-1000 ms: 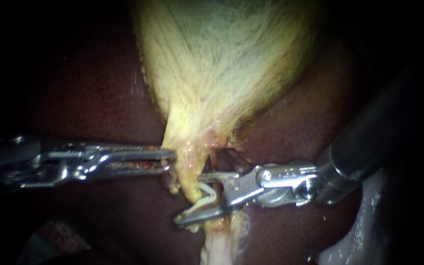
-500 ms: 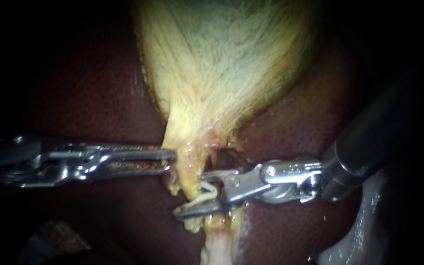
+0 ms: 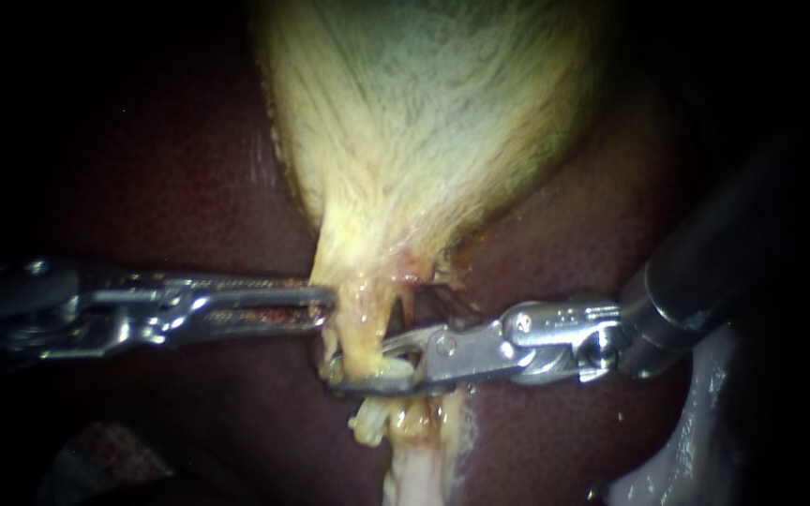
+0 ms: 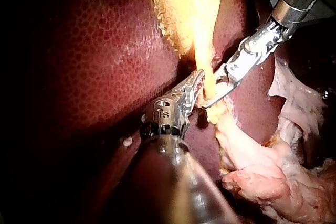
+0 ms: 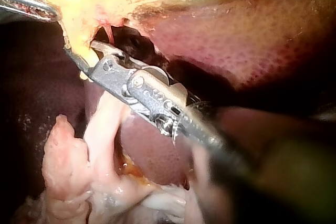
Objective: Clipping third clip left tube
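The pale yellow gallbladder (image 3: 424,122) lies on dark red liver (image 3: 161,187) and narrows downward into a yellowish tube (image 3: 363,333). My left instrument (image 3: 325,309) comes in level from the left, its jaws shut on the gallbladder's neck beside that tube. My right instrument (image 3: 367,365) reaches across from the right. Its jaws stand close together around the tube, pressing a white clip (image 3: 394,372) against it. In the left wrist view my left instrument (image 4: 198,85) meets the yellow strand, with my right instrument (image 4: 218,95) just beyond. The right wrist view shows my right instrument (image 5: 79,59) hooked around the strand.
A dark opening (image 3: 424,300) shows behind the tube, above the right jaws. Below them pale ragged tissue (image 3: 414,459) runs down out of view. Lumpy pink-white fat (image 4: 273,177) lies beside the liver, also seen under my right instrument as fat (image 5: 68,171).
My right instrument's jaws have closed from a wide gap to a narrow one around the tube and risen slightly, flattening the white clip. My left instrument has not moved.
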